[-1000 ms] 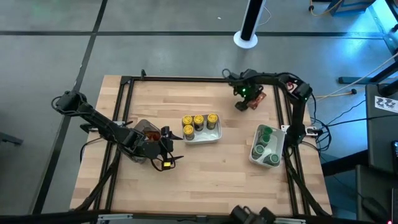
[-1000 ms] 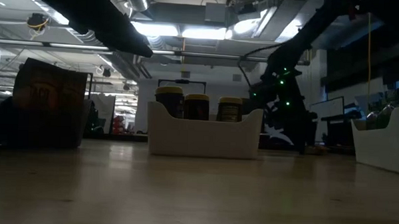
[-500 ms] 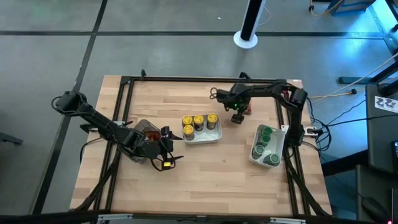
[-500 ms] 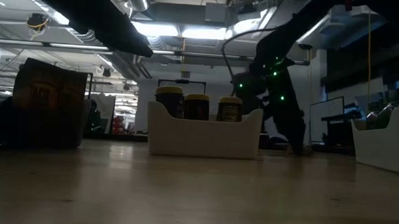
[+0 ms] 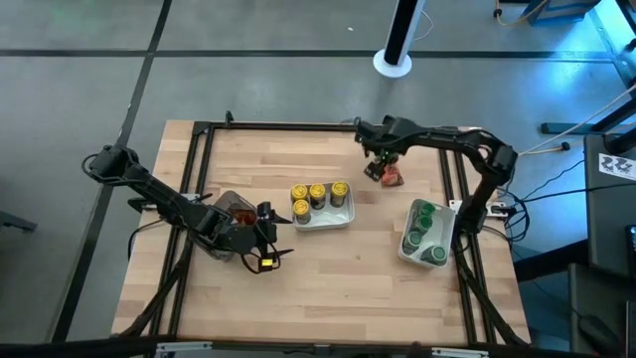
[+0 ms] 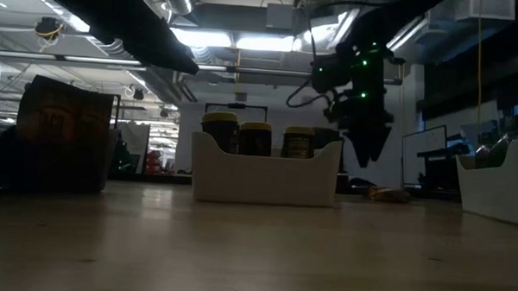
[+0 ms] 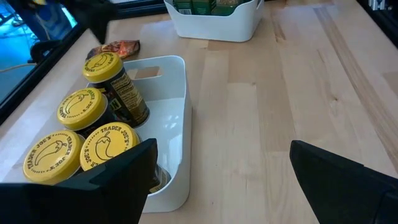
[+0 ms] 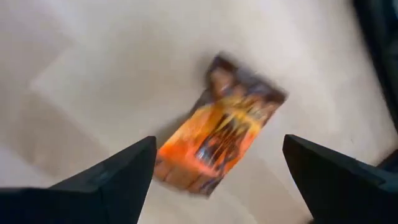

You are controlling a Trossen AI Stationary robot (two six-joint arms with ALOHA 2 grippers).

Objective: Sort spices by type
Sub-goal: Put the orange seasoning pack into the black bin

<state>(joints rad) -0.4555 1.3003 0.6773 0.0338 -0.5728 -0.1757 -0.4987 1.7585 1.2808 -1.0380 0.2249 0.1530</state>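
Now, one loose red-orange packet lies flat on the bench, toward the far right, at about two o'clock from the middle tray. It is apart from both trays, touching nothing but wood. In the right wrist view the packet sits squarely between the two dark fingers, its long axis running on a diagonal across the gap rather than in line with it.

Right tool hangs directly above the packet, jaws spread wide, holding nothing. The low view shows it raised clear of the bench, with the packet on the wood below it. The key relation is that the packet lies straight under the right tool, nearly centred. My judgement is that a plain descent should reach it, though a wrist turn may be needed so the fingers close across the short side.

Left tool waits at the near left of the bench, at about eight o'clock from the middle tray, jaws wide and empty. It is well away from the packet; the right arm is much nearer.

Yellow-lidded jars stand in the middle tray. Green-lidded jars fill the right tray. A clear grey bin with something red-orange inside sits by the left arm, probably where the packet is bound.
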